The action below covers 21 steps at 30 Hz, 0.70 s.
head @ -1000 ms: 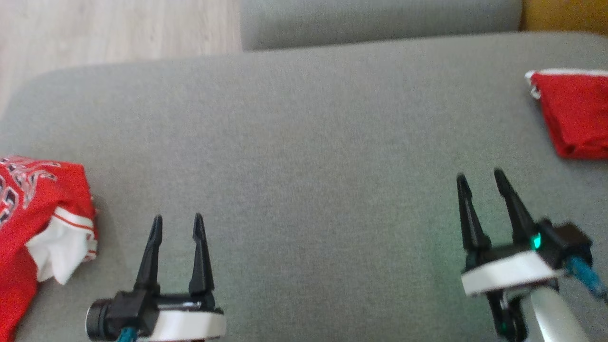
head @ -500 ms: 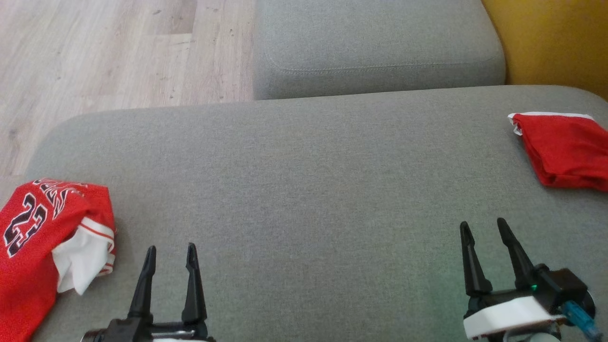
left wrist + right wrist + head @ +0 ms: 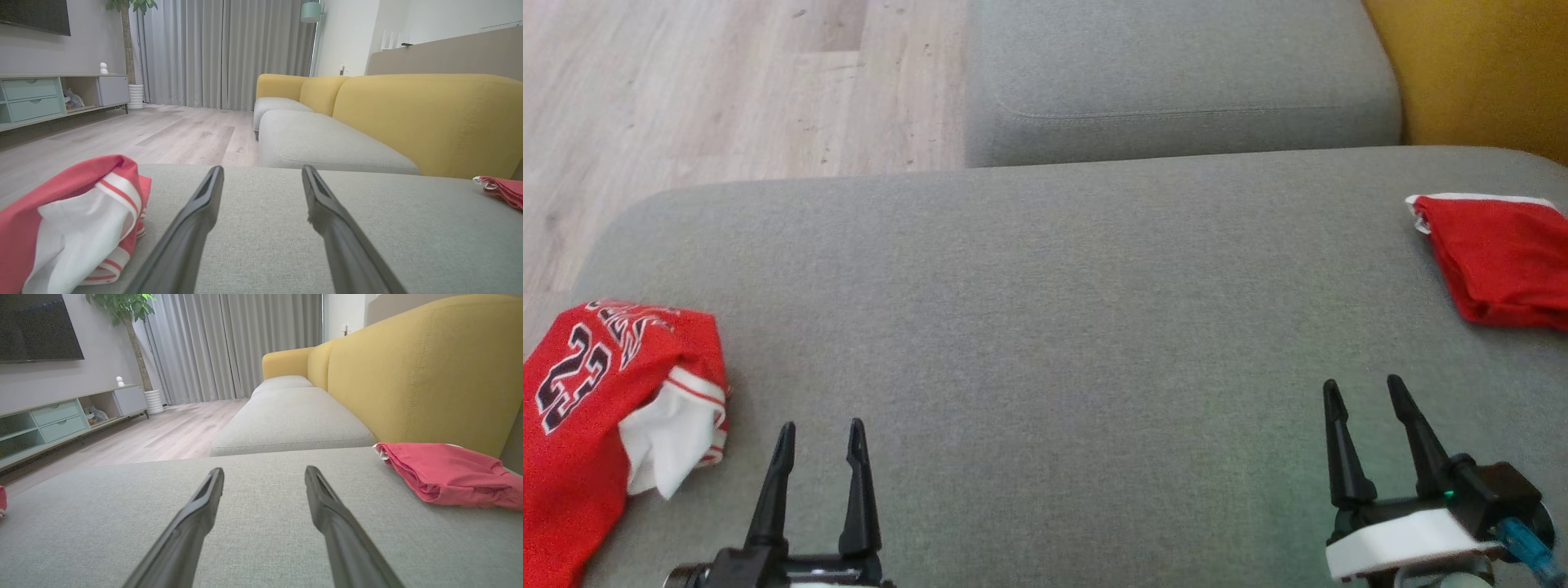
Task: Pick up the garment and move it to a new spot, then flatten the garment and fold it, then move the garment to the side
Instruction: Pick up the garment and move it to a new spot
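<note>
Left gripper [image 3: 821, 425]: fingers spread apart and empty above the near edge of the grey seat cushion [image 3: 1045, 310]. Right gripper [image 3: 1362, 382]: fingers likewise released, holding nothing. Both stand as wide as one second earlier. The crumpled red jersey [image 3: 596, 384] lies on the cushion just left of the left gripper, white lining exposed, untouched. The folded red garment [image 3: 1499, 261] rests at the cushion's far right, near the yellow backrest [image 3: 1478, 73]. Since one second ago the camera has tilted up, so more of the second cushion [image 3: 1176, 82] and the wooden floor [image 3: 727, 82] appears. Neither garment has shifted.
</note>
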### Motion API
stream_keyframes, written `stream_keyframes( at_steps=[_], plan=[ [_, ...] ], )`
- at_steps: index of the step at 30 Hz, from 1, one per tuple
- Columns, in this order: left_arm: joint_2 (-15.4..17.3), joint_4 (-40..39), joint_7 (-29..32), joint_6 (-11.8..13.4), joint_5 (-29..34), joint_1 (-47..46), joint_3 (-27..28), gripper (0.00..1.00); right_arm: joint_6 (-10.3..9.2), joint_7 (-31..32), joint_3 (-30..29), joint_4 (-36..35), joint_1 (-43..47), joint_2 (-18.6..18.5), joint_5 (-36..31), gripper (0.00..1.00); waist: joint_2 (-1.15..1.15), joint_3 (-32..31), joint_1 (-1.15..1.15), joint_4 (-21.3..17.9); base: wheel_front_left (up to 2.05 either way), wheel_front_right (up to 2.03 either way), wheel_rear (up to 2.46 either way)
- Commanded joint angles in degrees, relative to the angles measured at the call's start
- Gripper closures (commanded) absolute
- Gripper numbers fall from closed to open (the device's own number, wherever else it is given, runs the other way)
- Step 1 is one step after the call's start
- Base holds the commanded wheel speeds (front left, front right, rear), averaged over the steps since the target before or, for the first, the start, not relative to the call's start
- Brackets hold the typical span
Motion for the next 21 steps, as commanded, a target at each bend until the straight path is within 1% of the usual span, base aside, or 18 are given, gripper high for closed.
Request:
stream_keyframes(
  at_steps=[1, 4, 6, 17, 18, 21],
  plan=[
    [0.2, -1.6, -0.1, 0.0, 1.0, -2.1, 1.8, 0.00, -0.04, -0.6, 1.0, -1.9, -0.9, -0.1, -0.6, 0.00, 0.00, 0.0, 0.00, 0.7, 0.00, 0.00, 0.00],
    [0.2, -1.4, -0.1, 0.1, 1.9, -2.5, 1.6, 0.00, -0.04, -0.6, 1.3, -1.9, -0.7, -0.1, -0.6, 0.00, 0.00, 0.2, 0.00, 2.5, 0.00, 0.00, 0.00],
    [0.2, -1.3, -0.1, 0.3, 2.4, -2.7, 1.5, 0.00, -0.04, -0.6, 1.4, -1.9, -0.6, -0.1, -0.6, 0.00, 0.00, 0.4, 0.00, 4.3, 0.00, 0.00, 0.00],
    [0.2, -1.8, -0.1, 2.2, 2.5, -2.0, 2.3, 0.00, -0.04, -0.6, 2.0, -2.3, -0.9, -0.4, -0.7, 0.00, 0.00, 2.4, 0.00, 19.3, 0.00, 0.00, 0.00],
    [0.2, -1.8, -0.1, 2.2, 2.5, -2.0, 2.3, 0.00, -0.04, -0.6, 2.0, -2.3, -0.9, -0.4, -0.7, 0.00, 0.00, 2.4, 0.00, 19.3, 0.00, 0.00, 0.00],
    [0.2, -1.9, -0.1, 2.5, 2.0, -1.5, 3.2, 0.00, -0.04, -0.6, 2.3, -2.3, -1.3, -0.6, -0.7, 0.00, 0.00, 3.0, 0.00, 22.3, 0.00, 0.00, 0.00]
  ],
)
